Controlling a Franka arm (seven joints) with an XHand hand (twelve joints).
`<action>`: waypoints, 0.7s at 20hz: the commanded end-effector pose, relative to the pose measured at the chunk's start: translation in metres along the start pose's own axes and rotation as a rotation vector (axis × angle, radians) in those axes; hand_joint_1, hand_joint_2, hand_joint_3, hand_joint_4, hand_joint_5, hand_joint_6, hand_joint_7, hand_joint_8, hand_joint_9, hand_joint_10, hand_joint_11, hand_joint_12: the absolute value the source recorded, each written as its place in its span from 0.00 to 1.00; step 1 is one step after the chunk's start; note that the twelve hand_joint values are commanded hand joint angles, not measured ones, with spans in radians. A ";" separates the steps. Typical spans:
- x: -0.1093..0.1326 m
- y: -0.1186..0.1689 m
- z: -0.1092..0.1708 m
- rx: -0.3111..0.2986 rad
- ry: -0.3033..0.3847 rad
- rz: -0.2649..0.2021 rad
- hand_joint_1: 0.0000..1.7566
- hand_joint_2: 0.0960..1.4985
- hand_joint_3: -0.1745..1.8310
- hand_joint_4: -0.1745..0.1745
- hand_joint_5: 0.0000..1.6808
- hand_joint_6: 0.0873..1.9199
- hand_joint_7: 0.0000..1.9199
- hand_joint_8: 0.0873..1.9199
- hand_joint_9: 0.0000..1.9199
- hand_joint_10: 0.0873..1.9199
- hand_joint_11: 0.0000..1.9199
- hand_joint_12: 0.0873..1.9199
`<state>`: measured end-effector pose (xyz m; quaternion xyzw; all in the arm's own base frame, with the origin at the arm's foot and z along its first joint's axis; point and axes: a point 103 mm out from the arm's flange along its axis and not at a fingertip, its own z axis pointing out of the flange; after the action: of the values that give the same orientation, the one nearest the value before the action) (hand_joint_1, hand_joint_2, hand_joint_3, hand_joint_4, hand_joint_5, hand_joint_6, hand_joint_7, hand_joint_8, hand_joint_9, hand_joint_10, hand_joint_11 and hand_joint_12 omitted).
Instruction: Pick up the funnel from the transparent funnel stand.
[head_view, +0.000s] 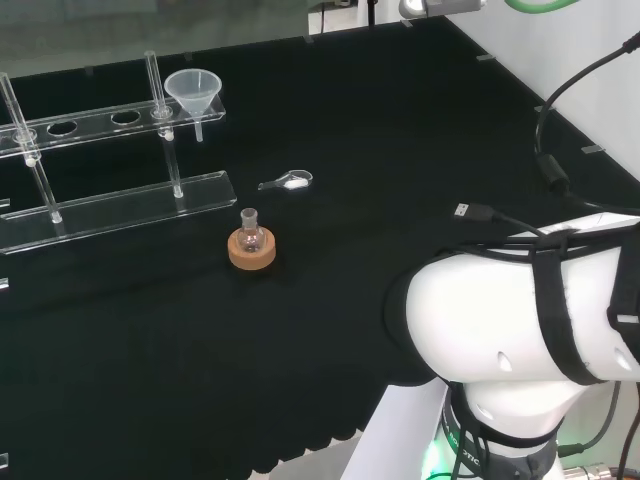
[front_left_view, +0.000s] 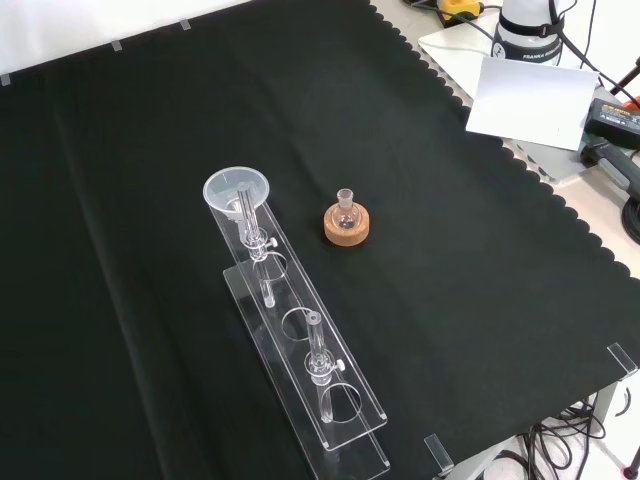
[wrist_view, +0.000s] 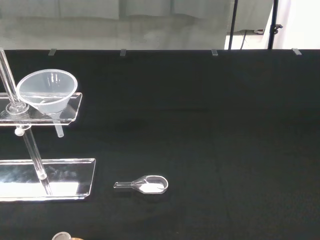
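The funnel (head_view: 192, 93) sits in the end hole of the transparent funnel stand (head_view: 120, 205), at the right end of its upper shelf in the head view, spout hanging down through it. Just right of the stand's base lies a small clear scoop (head_view: 288, 181) with white powder. Nearer, a small flask (head_view: 250, 235) stands on a cork ring (head_view: 251, 251). The hand's state I cannot tell.

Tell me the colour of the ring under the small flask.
Tan cork ring, clearest in the front view.
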<state>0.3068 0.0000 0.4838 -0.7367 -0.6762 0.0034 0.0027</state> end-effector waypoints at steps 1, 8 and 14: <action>-0.001 0.000 0.000 -0.009 -0.005 0.002 0.04 0.71 0.26 0.58 0.08 0.00 0.00 0.05 0.02 0.31 0.04 0.70; -0.006 0.005 0.001 -0.005 0.023 -0.007 0.00 0.76 0.27 0.62 0.07 0.00 0.00 0.00 0.00 0.30 0.03 0.69; -0.008 0.022 0.009 0.009 0.005 0.018 0.00 0.75 0.27 0.61 0.07 0.00 0.00 0.00 0.01 0.30 0.03 0.69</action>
<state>0.3147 -0.0034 0.4811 -0.7362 -0.6768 -0.0005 0.0037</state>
